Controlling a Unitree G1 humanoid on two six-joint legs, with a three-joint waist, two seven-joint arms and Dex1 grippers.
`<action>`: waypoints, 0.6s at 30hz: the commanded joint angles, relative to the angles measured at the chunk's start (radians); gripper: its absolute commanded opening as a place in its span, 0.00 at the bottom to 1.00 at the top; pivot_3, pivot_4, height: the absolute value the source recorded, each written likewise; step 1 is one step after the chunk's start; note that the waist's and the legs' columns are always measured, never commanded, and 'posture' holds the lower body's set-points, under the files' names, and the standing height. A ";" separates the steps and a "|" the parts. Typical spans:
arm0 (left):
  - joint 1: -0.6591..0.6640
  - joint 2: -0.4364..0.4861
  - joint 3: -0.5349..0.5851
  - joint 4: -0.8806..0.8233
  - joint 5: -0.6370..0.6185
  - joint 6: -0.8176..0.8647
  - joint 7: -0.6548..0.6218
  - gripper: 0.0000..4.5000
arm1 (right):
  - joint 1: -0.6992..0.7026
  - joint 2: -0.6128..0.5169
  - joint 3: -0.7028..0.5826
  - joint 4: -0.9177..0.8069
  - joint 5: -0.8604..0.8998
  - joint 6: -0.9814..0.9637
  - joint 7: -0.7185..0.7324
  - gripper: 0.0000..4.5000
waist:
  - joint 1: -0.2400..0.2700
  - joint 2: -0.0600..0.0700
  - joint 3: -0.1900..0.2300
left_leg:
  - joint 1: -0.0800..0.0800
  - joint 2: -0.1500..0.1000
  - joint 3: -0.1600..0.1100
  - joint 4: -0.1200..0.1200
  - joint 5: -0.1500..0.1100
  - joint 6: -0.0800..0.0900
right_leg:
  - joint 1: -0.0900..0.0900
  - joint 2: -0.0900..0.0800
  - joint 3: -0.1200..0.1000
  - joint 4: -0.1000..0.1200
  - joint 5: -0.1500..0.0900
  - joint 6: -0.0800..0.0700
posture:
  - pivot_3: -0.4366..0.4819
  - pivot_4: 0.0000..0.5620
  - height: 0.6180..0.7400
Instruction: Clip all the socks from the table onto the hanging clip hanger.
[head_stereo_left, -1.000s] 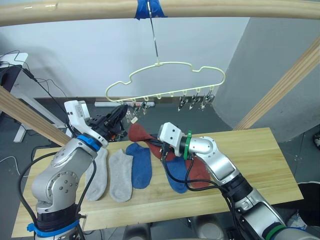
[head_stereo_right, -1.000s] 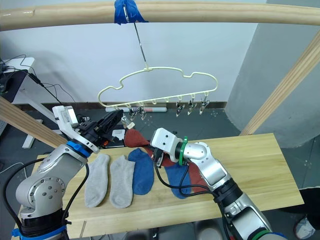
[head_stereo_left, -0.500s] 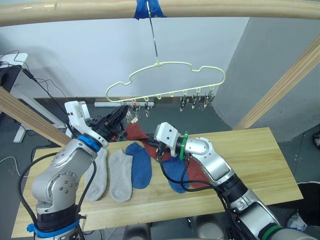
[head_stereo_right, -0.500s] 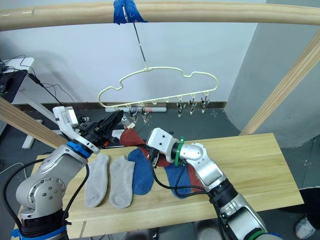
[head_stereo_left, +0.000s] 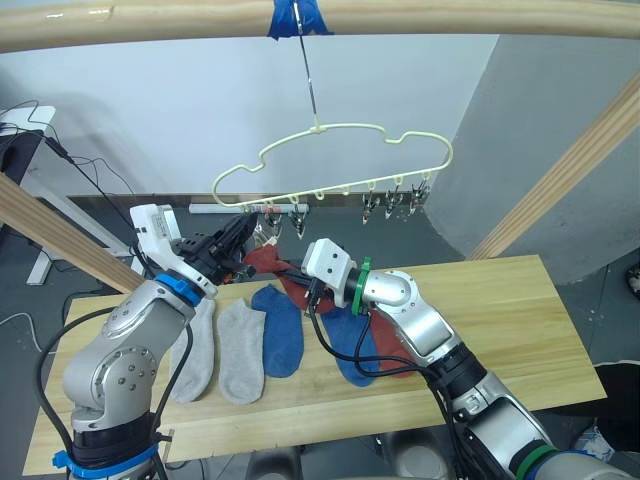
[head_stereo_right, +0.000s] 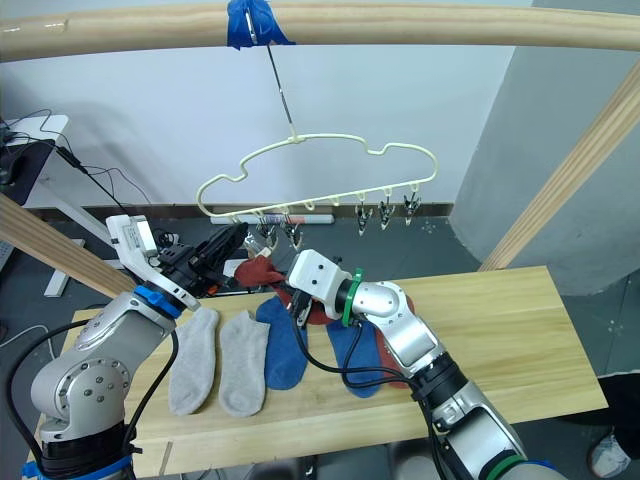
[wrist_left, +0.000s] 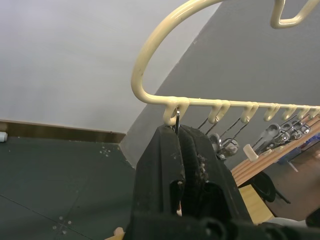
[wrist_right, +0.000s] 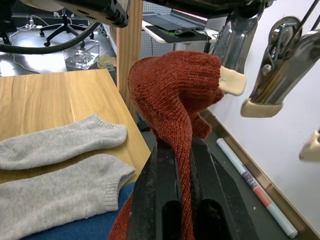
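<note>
The pale yellow clip hanger (head_stereo_left: 330, 160) hangs by its hook from the top pole. My left gripper (head_stereo_left: 238, 232) is shut on a metal clip (wrist_left: 177, 119) at the hanger's left end. A little to its right, my right gripper (head_stereo_left: 308, 290) is shut on a red sock (head_stereo_left: 266, 262), holding it up just below the left clips (wrist_right: 235, 40). On the table (head_stereo_left: 500, 310) lie two grey socks (head_stereo_left: 195, 350) (head_stereo_left: 242, 350), a blue sock (head_stereo_left: 283, 328), a second blue sock (head_stereo_left: 355, 345) and another red sock (head_stereo_left: 402, 345) partly under my right arm.
The round wooden pole frame (head_stereo_left: 430, 15) crosses overhead, with slanted poles at the right (head_stereo_left: 560, 180) and left (head_stereo_left: 50, 235). Blue tape (head_stereo_left: 297, 15) holds the hook. Several free clips (head_stereo_left: 395, 203) hang at the hanger's right. Bare tabletop lies to the right.
My right gripper has carried the red sock left and upward, closer to the left clips. The left gripper has stayed at the hanger's left end.
</note>
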 joint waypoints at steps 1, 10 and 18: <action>0.002 -0.003 0.004 -0.039 -0.020 -0.003 0.013 0.00 | -0.015 0.015 -0.011 -0.023 0.000 -0.024 -0.006 0.01 | 0.000 0.000 0.000 | 0.000 0.000 0.000 0.000 0.000 0.000 | 0.000 0.000 0.000 0.000 0.000 0.000 | 0.31 0.48 0.79; 0.013 0.005 0.007 -0.048 -0.035 0.000 0.013 0.55 | -0.017 0.019 -0.009 -0.023 0.003 -0.021 -0.001 0.00 | 0.000 0.000 0.000 | 0.000 0.000 0.000 0.000 0.000 0.000 | 0.000 0.000 0.000 0.000 0.000 0.000 | 0.31 0.48 0.79; 0.059 0.035 0.011 -0.065 -0.025 -0.012 -0.005 0.74 | -0.017 0.030 -0.014 -0.027 0.017 0.010 0.006 0.00 | 0.000 0.000 0.000 | 0.000 0.000 0.000 0.000 0.000 0.000 | 0.000 0.000 0.000 0.001 0.000 0.000 | 0.32 0.48 0.79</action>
